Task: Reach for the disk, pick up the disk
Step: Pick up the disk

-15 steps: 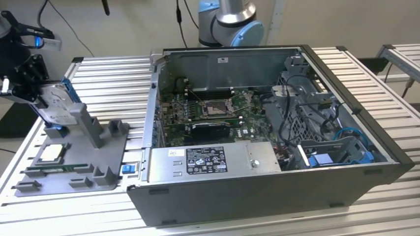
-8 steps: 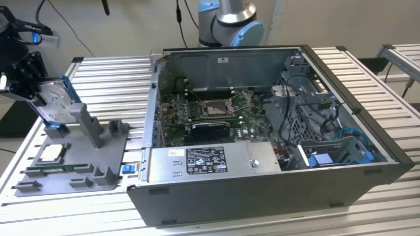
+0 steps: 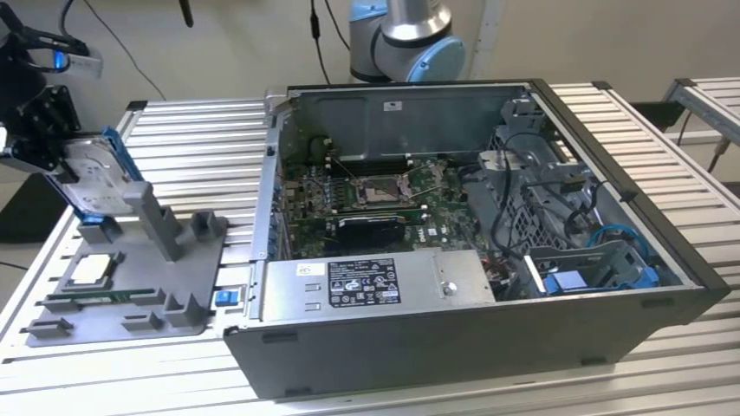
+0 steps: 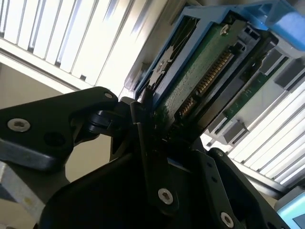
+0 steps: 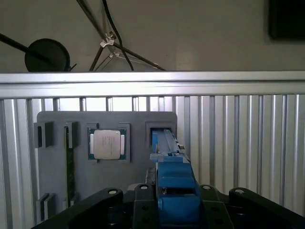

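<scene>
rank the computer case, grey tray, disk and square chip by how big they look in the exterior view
1. computer case, by far the largest
2. grey tray
3. disk, standing on edge and seen at an angle, still clearly smaller than the tray
4. square chip, the smallest

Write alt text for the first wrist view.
The gripper clamps the blue-bracketed disk, seen edge-on, with a grey tray beyond it. A square silver chip sits in a tray recess; the tray lies on a slatted metal table.
</scene>
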Action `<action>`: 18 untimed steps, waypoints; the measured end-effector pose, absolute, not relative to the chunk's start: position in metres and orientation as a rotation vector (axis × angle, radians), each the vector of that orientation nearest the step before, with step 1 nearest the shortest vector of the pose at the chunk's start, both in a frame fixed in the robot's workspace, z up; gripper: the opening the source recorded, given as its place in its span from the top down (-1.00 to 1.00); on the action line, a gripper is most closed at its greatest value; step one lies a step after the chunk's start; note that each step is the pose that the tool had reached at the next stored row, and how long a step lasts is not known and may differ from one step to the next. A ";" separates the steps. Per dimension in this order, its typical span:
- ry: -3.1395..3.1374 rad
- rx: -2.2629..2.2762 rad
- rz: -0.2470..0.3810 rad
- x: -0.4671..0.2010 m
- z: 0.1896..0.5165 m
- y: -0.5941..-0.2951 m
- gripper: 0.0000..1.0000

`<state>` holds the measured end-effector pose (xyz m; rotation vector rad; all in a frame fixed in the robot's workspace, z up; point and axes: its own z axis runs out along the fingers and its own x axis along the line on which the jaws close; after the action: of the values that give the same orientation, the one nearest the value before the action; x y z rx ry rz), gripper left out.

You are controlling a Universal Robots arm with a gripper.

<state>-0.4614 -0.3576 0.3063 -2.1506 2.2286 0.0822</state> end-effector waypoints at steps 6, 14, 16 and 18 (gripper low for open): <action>2.229 -2.151 0.082 -0.461 0.311 -0.358 1.00; 2.228 -2.151 0.082 -0.461 0.319 -0.358 1.00; 2.229 -2.151 0.082 -0.461 0.321 -0.358 1.00; 2.229 -2.151 0.082 -0.461 0.322 -0.358 1.00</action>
<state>-0.4614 -0.3576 0.3224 -2.1506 2.2286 0.0822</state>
